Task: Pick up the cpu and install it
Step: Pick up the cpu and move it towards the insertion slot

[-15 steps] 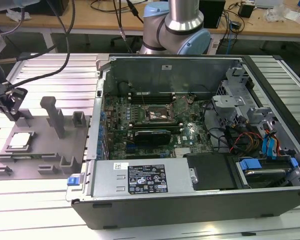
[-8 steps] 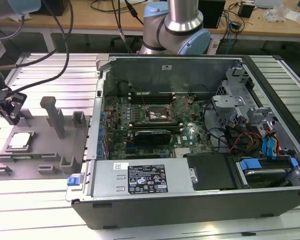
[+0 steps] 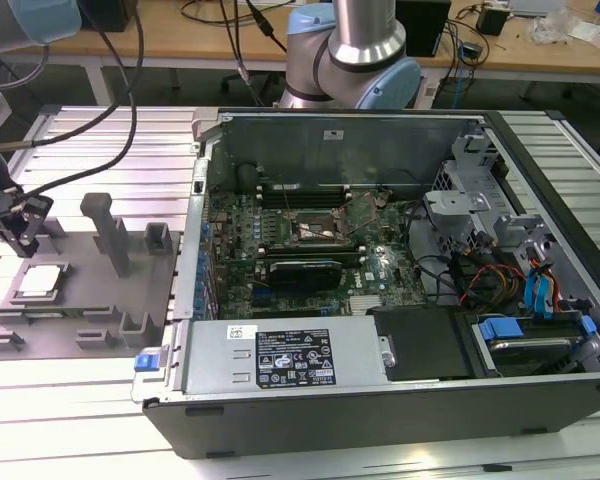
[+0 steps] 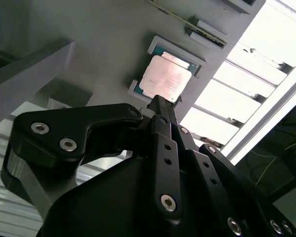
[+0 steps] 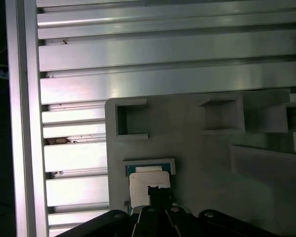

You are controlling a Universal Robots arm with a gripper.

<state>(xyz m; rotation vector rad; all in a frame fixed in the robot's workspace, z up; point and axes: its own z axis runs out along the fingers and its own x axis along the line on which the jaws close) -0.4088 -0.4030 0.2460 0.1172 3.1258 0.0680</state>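
**Item 1: arm.** Its base column [image 3: 365,30] stands at the far edge of the bench [image 3: 100,140], behind the open computer case [image 3: 380,400]. A pale blue link [image 3: 30,15] crosses the top corner at the exterior view's left. The wrist hangs below that link, at that view's left edge, well apart from the case. Black cables [image 3: 110,150] trail across the bench toward the wrist.

**Item 2: gripper [image 3: 18,232].** Black, and pointed down at the grey fixture plate [image 3: 90,300]. In both wrist views the jaws run together into a single narrow tip. They look pressed together, with nothing pinched between them. In the second wrist view the tip [image 4: 159,102] lies at one edge of the chip. It does not touch the chip.

**Item 3: cpu [image 3: 40,281].** A pale square top, lying flat in a shallow framed seat on the fixture plate, not lifted. In the second wrist view [image 4: 166,79] a thin green-blue border shows around the metal lid. In the first wrist view [image 5: 147,180] the jaws' tip covers part of it.

**Item 4: fixture plate.** It lies on the bench just beside the case, on the exterior view's left. It carries upright grey blocks [image 3: 105,230] and square pockets.

**Item 5: computer case.** It lies on its side with the panel off and the motherboard [image 3: 280,260] exposed. The dark framed socket [image 3: 320,228] sits near the middle of the board.
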